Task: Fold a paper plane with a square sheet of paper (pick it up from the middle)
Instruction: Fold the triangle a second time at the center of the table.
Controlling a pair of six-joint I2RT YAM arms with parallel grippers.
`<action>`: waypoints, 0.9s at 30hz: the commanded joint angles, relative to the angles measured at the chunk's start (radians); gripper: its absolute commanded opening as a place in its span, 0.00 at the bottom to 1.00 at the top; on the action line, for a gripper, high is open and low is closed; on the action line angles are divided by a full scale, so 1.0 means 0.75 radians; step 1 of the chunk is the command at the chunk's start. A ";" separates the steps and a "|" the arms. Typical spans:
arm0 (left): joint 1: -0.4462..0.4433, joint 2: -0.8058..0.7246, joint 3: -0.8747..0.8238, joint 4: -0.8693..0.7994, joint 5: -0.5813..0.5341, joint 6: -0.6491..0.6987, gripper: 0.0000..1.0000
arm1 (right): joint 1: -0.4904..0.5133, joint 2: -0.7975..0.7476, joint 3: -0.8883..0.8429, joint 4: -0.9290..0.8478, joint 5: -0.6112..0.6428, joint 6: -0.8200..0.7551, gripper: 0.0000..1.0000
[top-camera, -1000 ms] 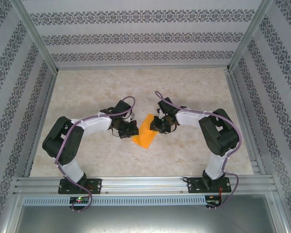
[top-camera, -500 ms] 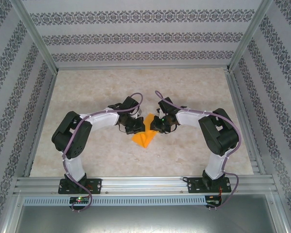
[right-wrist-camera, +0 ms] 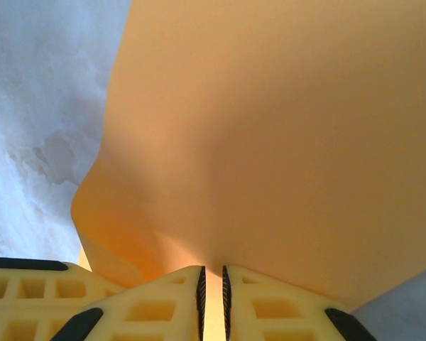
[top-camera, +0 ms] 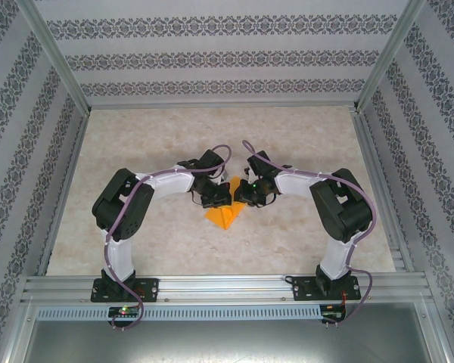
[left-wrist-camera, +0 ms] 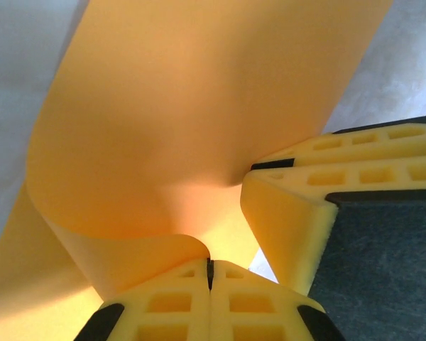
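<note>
Both arms meet mid-frame in the top view, over the beige marbled tabletop (top-camera: 144, 144). The thin orange paper sheet (top-camera: 224, 217) sits at frame centre, just below the two wrists, with one corner pointing toward the bottom edge. I can't tell how much of it rests flat.

The left gripper (top-camera: 222, 200) has its yellow fingers (left-wrist-camera: 167, 305) clenched tip to tip. In its wrist view the sheet curls up out of the tips in a loop, so I read it as pinched there.

The right gripper (top-camera: 240, 198) has its fingers (right-wrist-camera: 270, 305) closed to a thin slit with orange paper showing in the slit, and the sheet fans up across the whole frame.

In the left wrist view a right finger shows mid-right, touching the sheet just beside the left tips.
</note>
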 commanded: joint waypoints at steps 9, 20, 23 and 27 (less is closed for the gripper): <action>-0.030 0.056 0.051 -0.026 0.022 0.039 0.00 | -0.018 0.039 -0.023 0.029 -0.035 -0.014 0.17; -0.030 0.106 0.034 -0.011 0.013 0.053 0.00 | -0.073 -0.055 -0.047 -0.005 0.006 -0.022 0.17; -0.030 0.107 0.036 -0.007 0.013 0.051 0.00 | -0.100 -0.053 -0.038 -0.035 0.015 -0.046 0.17; -0.030 0.107 0.047 -0.013 0.014 0.054 0.00 | -0.112 -0.019 0.001 -0.069 0.026 -0.079 0.16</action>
